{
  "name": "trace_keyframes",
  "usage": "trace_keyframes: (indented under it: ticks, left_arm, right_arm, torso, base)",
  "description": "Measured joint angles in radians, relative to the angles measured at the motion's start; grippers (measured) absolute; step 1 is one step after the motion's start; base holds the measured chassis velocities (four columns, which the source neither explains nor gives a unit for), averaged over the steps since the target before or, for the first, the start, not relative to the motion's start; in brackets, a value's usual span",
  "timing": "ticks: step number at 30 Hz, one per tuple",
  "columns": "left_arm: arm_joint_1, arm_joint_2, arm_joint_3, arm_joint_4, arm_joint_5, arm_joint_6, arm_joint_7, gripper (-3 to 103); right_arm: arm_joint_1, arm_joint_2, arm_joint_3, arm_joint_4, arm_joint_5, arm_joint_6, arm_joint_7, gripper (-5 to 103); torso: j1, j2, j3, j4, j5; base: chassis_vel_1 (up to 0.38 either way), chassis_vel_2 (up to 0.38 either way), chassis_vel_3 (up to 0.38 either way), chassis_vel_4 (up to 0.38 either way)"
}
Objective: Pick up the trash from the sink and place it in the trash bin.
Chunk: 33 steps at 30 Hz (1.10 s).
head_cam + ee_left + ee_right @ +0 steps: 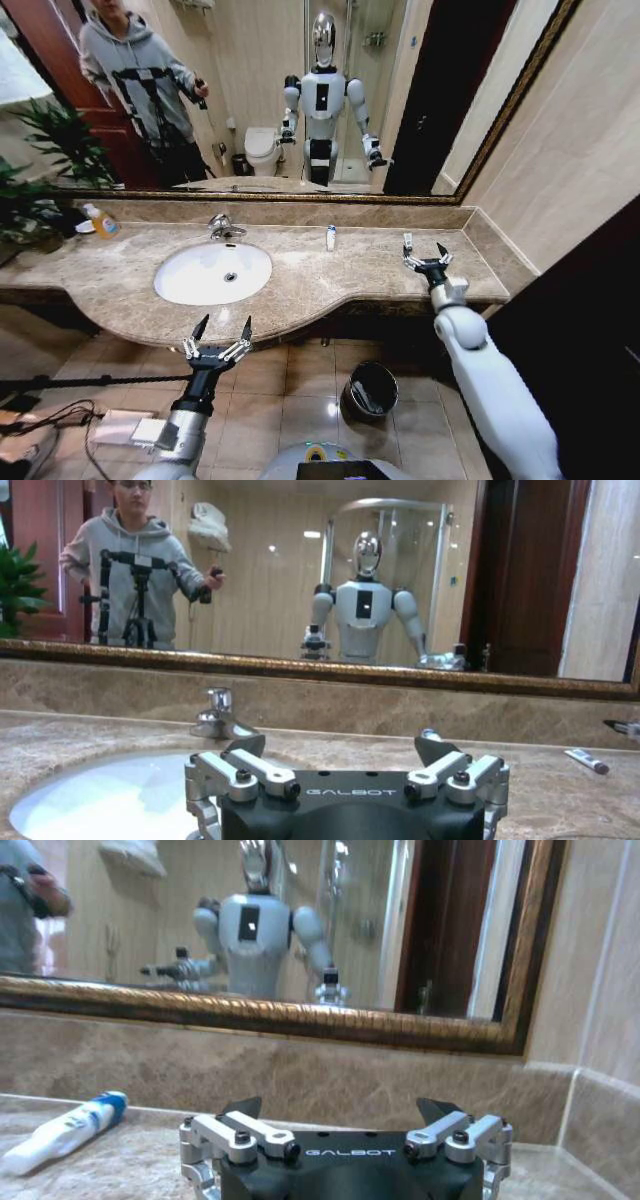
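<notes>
Bathroom: beige marble countertop (pixel 330 275) runs under a wide gold-framed mirror (pixel 300 100), tiled floor below
Sink: white oval sink (pixel 212 272) set in the counter's left half, chrome faucet (pixel 224 229) behind it; the basin looks bare from the head view
Trash on the counter: a white tube with blue marks (pixel 331 237) lies flat near the back wall, right of the faucet; a second small white piece (pixel 407 241) sits just beyond the right fingertips
Right wrist view: a white and blue tube (pixel 62 1132) lies on its side on the marble, off to one side of the gripper
Left wrist view: a small white tube with a dark tip (pixel 586 760) lies flat on the counter, well apart from the basin
Left gripper (pixel 221 331): fingers spread wide, nothing held, hanging at the counter's front edge just before the sink
Right gripper (pixel 427 254): fingers open too, empty, hovering over the right end of the counter
Trash bin (pixel 369 390): small round black one on the floor under the counter, between the two arms
Soap: orange bottle (pixel 101 221) at the far left by a green plant (pixel 40 170)
</notes>
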Motion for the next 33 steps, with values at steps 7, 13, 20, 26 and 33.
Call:
trace_keyframes:
  ticks: [7,13,20,26,33]
  left_arm:
    - [0.000,0.000,0.000,0.000,0.000,0.000,0.000,100]
    - [0.000,0.000,0.000,0.000,0.000,0.000,0.000,100]
    - [0.000,0.000,0.000,0.000,0.000,0.000,0.000,100]
    - [0.000,0.000,0.000,0.000,0.000,0.000,0.000,100]
    - [0.000,0.000,0.000,0.000,0.000,0.000,0.000,100]
  right_arm:
    - [0.189,0.045,-0.065,-0.189,0.024,-0.048,-0.003,100]
    - [0.275,0.083,-0.096,-0.317,-0.002,-0.047,-0.010,100]
    - [0.349,0.106,-0.076,-0.490,-0.075,-0.042,-0.016,100]
    - [0.332,0.085,-0.029,-0.541,-0.070,-0.025,-0.019,100]
    - [0.341,0.093,-0.028,-0.588,-0.064,-0.005,-0.045,90]
  torso:
    - [0.000,0.000,0.000,0.0002,-0.0003]
    - [0.000,0.000,0.000,0.0001,-0.0002]
    - [0.000,0.000,0.000,0.0004,-0.0002]
    - [0.000,0.000,0.000,-0.0004,0.0000]
    - [0.000,0.000,0.000,0.0001,-0.0003]
  base:
    - [0.000,0.000,0.000,0.000]
    - [0.000,0.000,0.000,0.000]
    - [0.000,0.000,0.000,0.000]
    - [0.000,0.000,0.000,0.000]
    - [0.000,0.000,0.000,0.000]
